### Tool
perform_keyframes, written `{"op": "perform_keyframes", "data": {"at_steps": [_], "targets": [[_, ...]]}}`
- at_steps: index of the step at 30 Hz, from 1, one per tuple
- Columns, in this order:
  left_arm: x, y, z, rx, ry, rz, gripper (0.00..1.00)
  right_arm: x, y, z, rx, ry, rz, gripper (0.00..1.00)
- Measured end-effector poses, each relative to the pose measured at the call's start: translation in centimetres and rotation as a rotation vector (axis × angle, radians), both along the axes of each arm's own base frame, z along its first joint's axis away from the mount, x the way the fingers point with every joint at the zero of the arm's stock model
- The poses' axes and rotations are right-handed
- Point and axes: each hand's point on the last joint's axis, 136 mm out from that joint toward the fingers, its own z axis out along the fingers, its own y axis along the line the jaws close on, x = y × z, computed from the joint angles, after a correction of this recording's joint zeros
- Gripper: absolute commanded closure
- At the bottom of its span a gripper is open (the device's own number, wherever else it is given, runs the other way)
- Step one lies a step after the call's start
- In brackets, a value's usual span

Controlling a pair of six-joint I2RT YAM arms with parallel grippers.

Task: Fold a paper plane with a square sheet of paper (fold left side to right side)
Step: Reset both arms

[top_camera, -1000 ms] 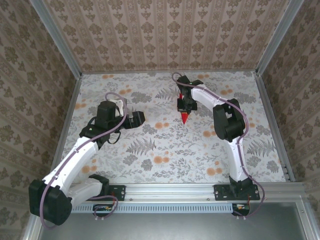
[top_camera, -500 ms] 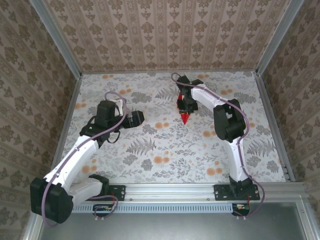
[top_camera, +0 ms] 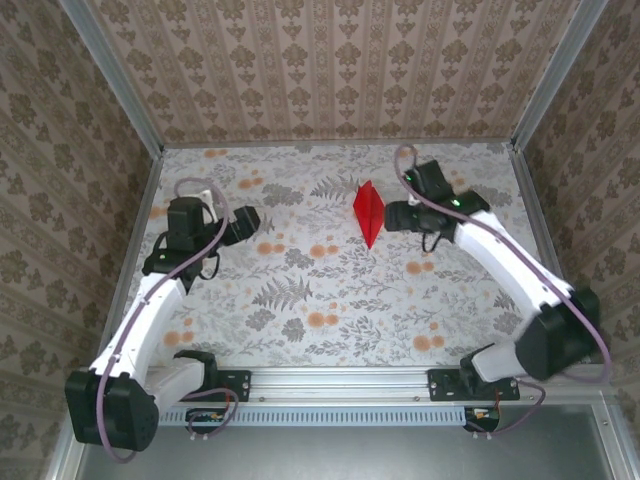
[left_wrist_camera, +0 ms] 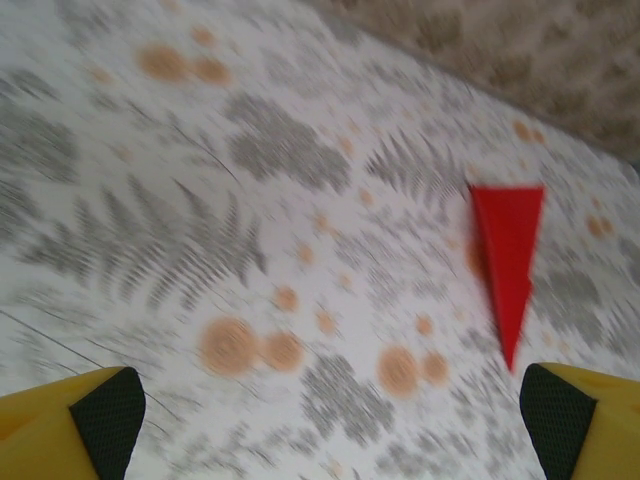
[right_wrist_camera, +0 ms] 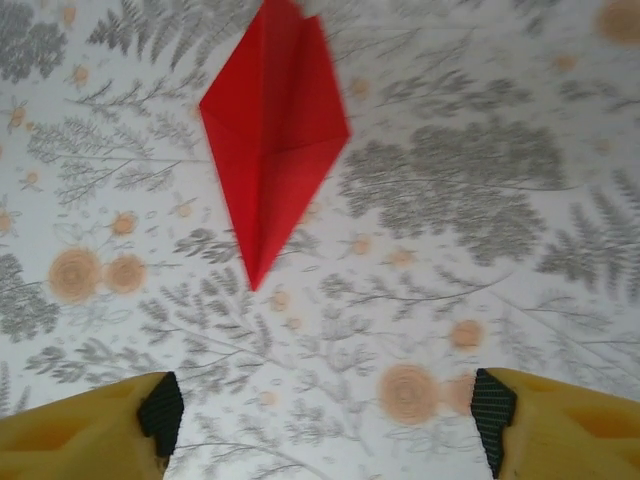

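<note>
Plane [top_camera: 368, 210] lies flat on worktop [top_camera: 300, 300]. R pincer [top_camera: 392, 215] just beside it, spread wide, holding nothing. L pincer [top_camera: 248, 222] well apart, also wide open.

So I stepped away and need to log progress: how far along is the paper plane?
Done: the bright red paper is already a narrow pointed dart with a centre crease, lying on the flower-patterned tabletop. In hand: nothing; the right end effector is open just short of it, and the left end effector is open and well apart. Left: little that shows, perhaps a final check.
</note>
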Motion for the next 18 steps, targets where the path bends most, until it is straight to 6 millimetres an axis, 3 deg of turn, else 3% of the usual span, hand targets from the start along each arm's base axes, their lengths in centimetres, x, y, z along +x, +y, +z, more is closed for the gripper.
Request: {"op": "perform_keyframes", "data": {"at_steps": [1, 4, 10, 13, 18], "targets": [[0.2, 0.8, 0.3, 0.027, -0.034, 0.030, 0.00, -0.5, -1.2, -0.1, -0.001, -0.031, -0.027, 0.01], [0.5, 3.0, -0.1, 0.133, -0.109, 0.111, 0.00, -1.5, -4.4, -1.6, -0.007, -0.104, -0.113, 0.00], [0.8, 6.8, -3.6, 0.405, -0.096, 0.192, 0.00, -2.4, -9.9, -6.7, -0.050, -0.187, -0.262, 0.00], [1.2, 8.2, -5.6, 0.495, -0.069, 0.202, 0.00, -2.8, -11.7, -9.1, -0.080, -0.210, -0.290, 0.00], [0.8, 10.3, -10.0, 0.569, -0.016, 0.199, 0.00, -0.8, -13.1, -9.6, -0.096, -0.308, -0.293, 0.00]]}}
